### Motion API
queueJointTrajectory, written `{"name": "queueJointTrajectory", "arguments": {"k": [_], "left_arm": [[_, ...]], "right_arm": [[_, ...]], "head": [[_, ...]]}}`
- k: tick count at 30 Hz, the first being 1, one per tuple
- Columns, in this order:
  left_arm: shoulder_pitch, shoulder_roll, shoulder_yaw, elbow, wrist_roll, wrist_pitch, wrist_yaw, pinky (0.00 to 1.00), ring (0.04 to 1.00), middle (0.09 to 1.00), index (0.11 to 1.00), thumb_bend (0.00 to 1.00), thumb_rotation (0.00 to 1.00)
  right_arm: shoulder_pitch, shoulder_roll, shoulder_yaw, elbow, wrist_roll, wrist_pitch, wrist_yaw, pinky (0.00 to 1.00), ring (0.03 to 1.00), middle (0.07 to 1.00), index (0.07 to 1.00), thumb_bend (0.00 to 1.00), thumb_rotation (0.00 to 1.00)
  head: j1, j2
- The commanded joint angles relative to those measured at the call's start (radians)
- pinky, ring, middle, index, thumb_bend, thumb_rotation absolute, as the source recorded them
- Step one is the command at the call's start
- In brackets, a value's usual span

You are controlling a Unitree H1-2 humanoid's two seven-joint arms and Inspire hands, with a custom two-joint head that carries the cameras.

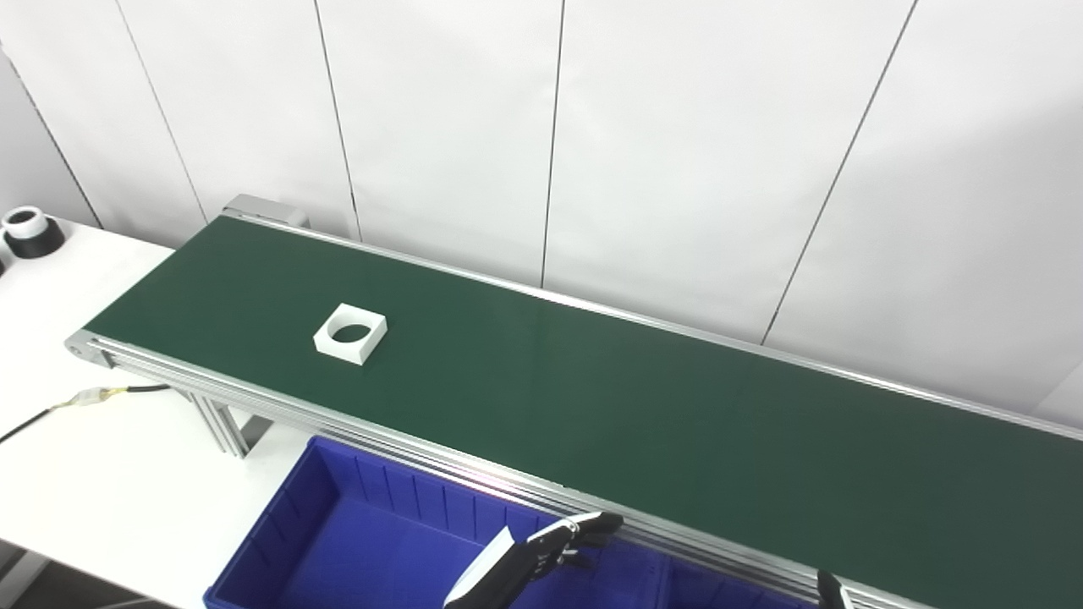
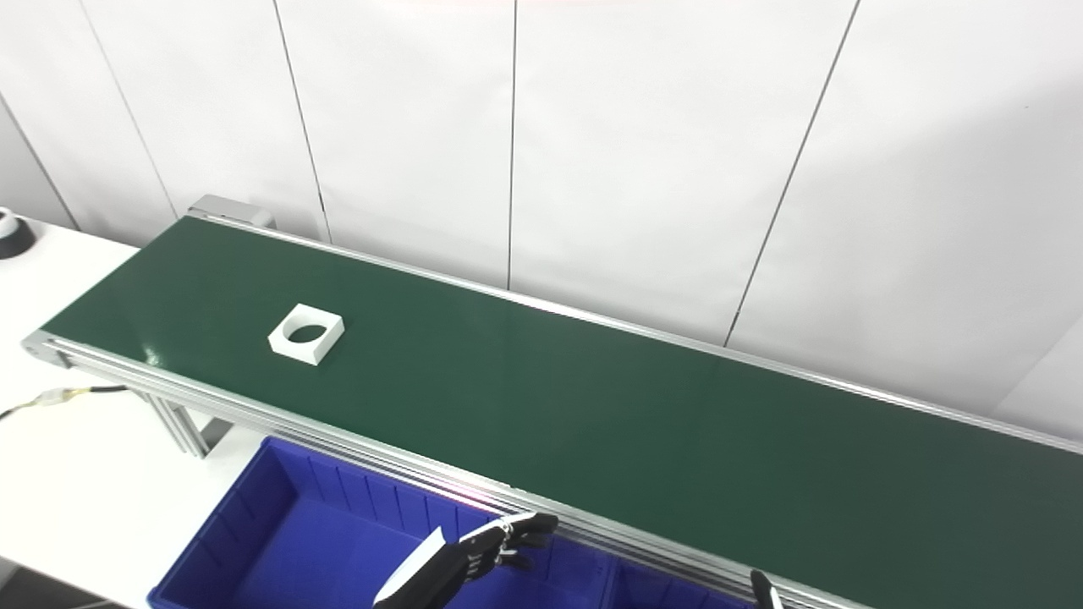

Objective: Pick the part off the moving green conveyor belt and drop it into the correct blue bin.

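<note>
Left eye view. Nearest the lens: left hand [image 1: 541, 554] at bottom centre, over the blue bin [image 1: 279, 524], just short of the conveyor's near rail. Fingers apart and lightly curled, holding nothing. Right hand [image 1: 831, 589] only a dark tip at the bottom edge; cannot tell whether spread or closed. Green conveyor belt [image 1: 592, 397] running diagonally from upper left to lower right, aluminium rails on both sides. White part [image 1: 350, 333], a square block with a round through-hole, lying flat on the belt near its left end. Part well apart from the left hand: up and to the left of it, across the near rail, no contact. Black-and-white cylinder [image 1: 30, 230] on the white table [image 1: 76, 474] at far left. Cable with a yellow connector [image 1: 93, 395] on the table below the belt end.

Right eye view. Left hand [image 2: 486, 550] again lowest in frame, above the bin [image 2: 245, 524] interior, fingers [image 2: 529, 524] spread with tips toward the rail, nothing between them. Right hand [image 2: 764, 589] a sliver at the bottom edge, state not readable. Part [image 2: 306, 333] flat on the belt [image 2: 592, 406] near the left end, hole upward, well up-left of the left hand and far from the right. Divider visible inside the bin, right of the left hand.
</note>
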Motion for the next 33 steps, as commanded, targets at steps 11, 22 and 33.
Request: {"name": "queueJointTrajectory", "arguments": {"k": [11, 22, 33], "left_arm": [[-0.047, -0.002, 0.041, -0.126, -0.016, -0.049, 0.028, 0.74, 0.848, 0.885, 0.864, 0.91, 0.24], [-0.203, 0.083, 0.117, -0.268, -0.008, 0.131, -0.008, 0.83, 0.915, 0.947, 0.95, 0.81, 0.28], [-0.365, 0.188, 0.18, -0.218, 0.033, 0.247, -0.033, 0.9, 0.966, 0.974, 0.954, 0.77, 0.28]], "right_arm": [[-0.028, 0.009, 0.002, 0.025, -0.006, -0.11, -0.021, 0.96, 0.947, 0.954, 1.0, 0.83, 0.15], [-0.053, 0.02, -0.003, 0.066, -0.003, -0.177, -0.033, 0.87, 0.915, 0.917, 0.989, 0.88, 0.18], [-0.062, 0.029, -0.001, 0.052, -0.009, -0.163, -0.037, 0.87, 0.899, 0.906, 0.968, 0.92, 0.22]], "head": [[-0.039, 0.007], [-0.118, 0.039], [-0.159, 0.094]]}}
